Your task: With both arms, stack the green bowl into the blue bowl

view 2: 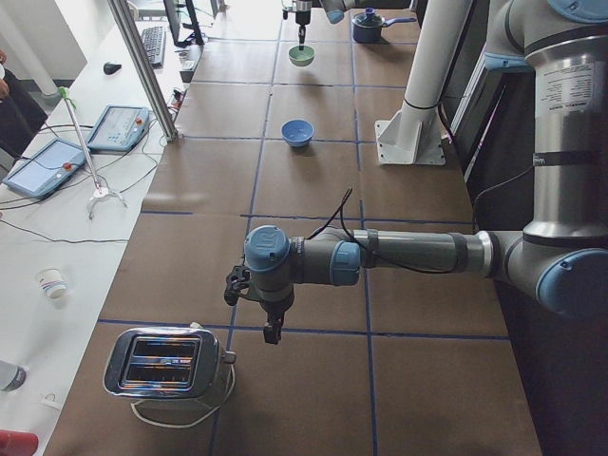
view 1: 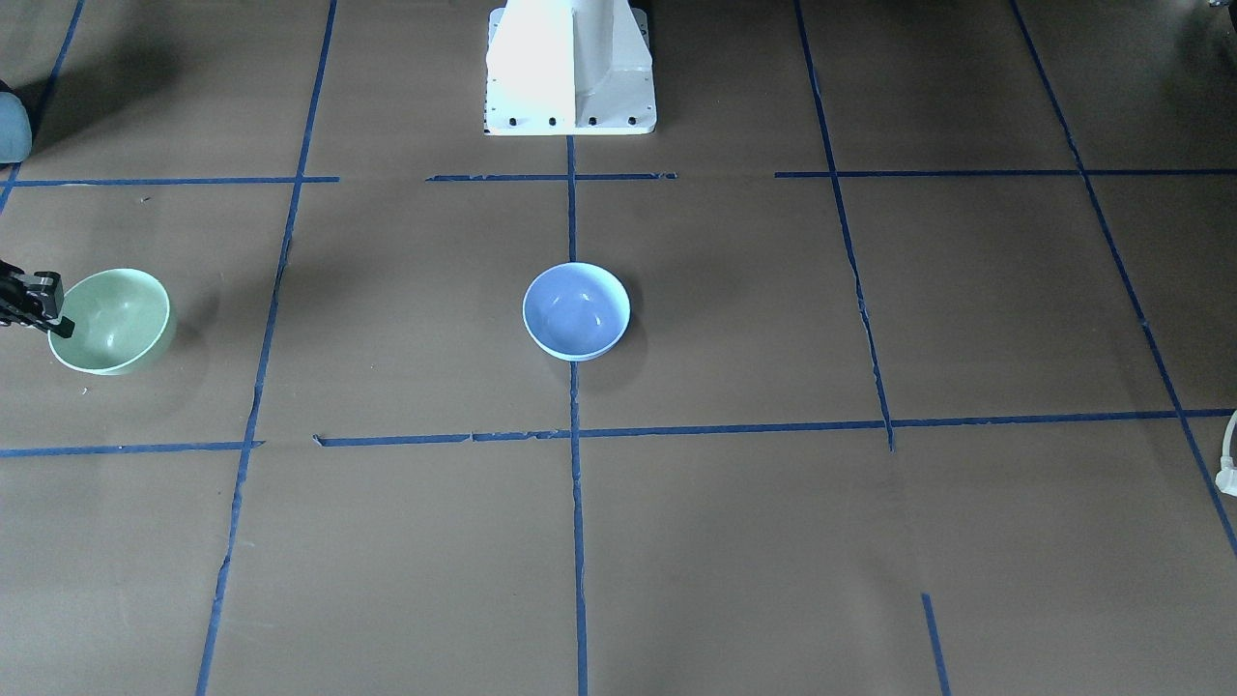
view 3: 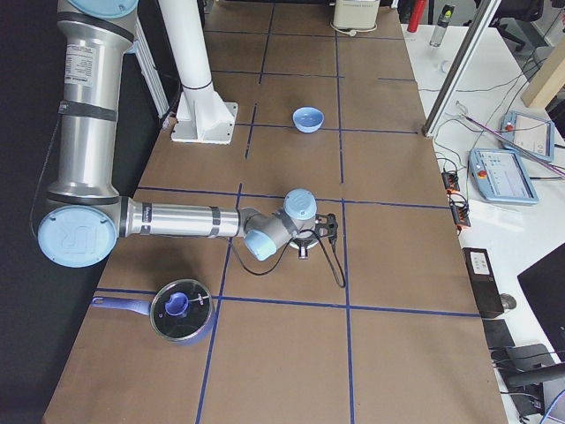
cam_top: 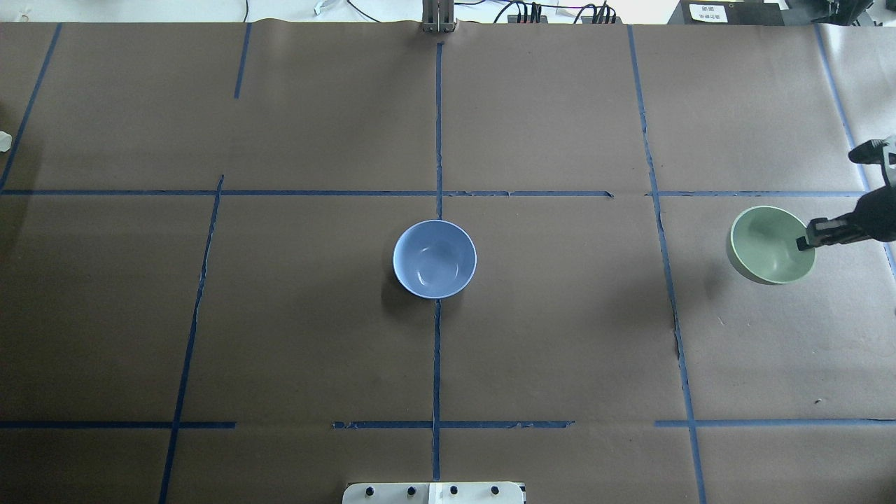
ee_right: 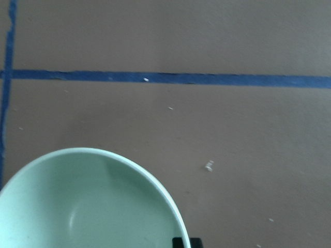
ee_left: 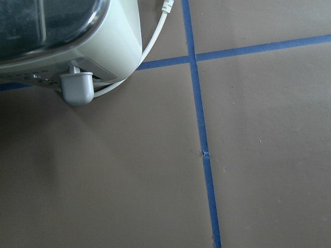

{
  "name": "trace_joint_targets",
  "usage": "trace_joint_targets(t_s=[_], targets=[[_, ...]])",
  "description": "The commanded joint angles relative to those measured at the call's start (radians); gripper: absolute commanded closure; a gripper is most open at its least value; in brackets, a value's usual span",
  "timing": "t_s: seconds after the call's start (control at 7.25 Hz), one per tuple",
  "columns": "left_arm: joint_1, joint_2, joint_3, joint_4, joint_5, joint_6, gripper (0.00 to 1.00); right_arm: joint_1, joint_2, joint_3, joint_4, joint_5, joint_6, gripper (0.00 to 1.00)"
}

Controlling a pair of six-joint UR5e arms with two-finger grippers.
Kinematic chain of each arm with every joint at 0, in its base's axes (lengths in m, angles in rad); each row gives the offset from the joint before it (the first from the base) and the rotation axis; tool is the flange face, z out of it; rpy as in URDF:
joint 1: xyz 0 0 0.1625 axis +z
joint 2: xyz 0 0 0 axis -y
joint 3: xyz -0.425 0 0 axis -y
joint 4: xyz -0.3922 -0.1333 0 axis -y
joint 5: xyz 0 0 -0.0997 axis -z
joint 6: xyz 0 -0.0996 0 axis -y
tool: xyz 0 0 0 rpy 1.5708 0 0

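The green bowl (cam_top: 768, 245) is at the table's right end, tilted, its shadow offset on the paper. My right gripper (cam_top: 803, 243) is shut on its right rim, one finger inside the bowl. The facing view shows the bowl (view 1: 114, 323) and the gripper (view 1: 60, 327) at the left. The right wrist view shows the bowl's rim (ee_right: 93, 201) close up. The blue bowl (cam_top: 434, 259) stands upright at the table's centre, apart from both arms. My left gripper (view 2: 273, 328) hangs over the table's left end, far from both bowls; I cannot tell whether it is open or shut.
A chrome toaster (view 2: 166, 363) with a white cord stands just beside the left gripper. A blue lidded pot (view 3: 181, 311) sits near the right arm's elbow. The white pedestal (view 1: 570, 68) stands at the robot's side of the table.
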Motion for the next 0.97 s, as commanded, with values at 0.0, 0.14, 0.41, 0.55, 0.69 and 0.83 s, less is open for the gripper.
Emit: trace_joint_targets(t_s=[0.0,0.14,0.41,0.55,0.69,0.83], targets=[[0.002,-0.001,-0.001,0.000,0.001,0.001,0.00,-0.084,0.192,0.092,-0.196,-0.006,0.204,1.00],[0.002,-0.001,-0.003,0.000,0.000,0.001,0.00,-0.172,0.279,0.139,-0.265,-0.061,0.342,1.00],[0.003,-0.003,-0.003,0.000,0.000,0.001,0.00,-0.343,0.522,0.166,-0.512,-0.186,0.549,1.00],[0.003,-0.003,-0.006,0.000,0.000,0.001,0.00,-0.415,0.599,0.154,-0.561,-0.251,0.633,1.00],[0.003,-0.003,-0.006,0.000,-0.002,0.001,0.00,-0.460,0.651,0.142,-0.562,-0.288,0.706,0.99],[0.003,-0.003,-0.006,0.002,-0.002,0.001,0.00,-0.498,0.683,0.110,-0.562,-0.321,0.741,0.97]])
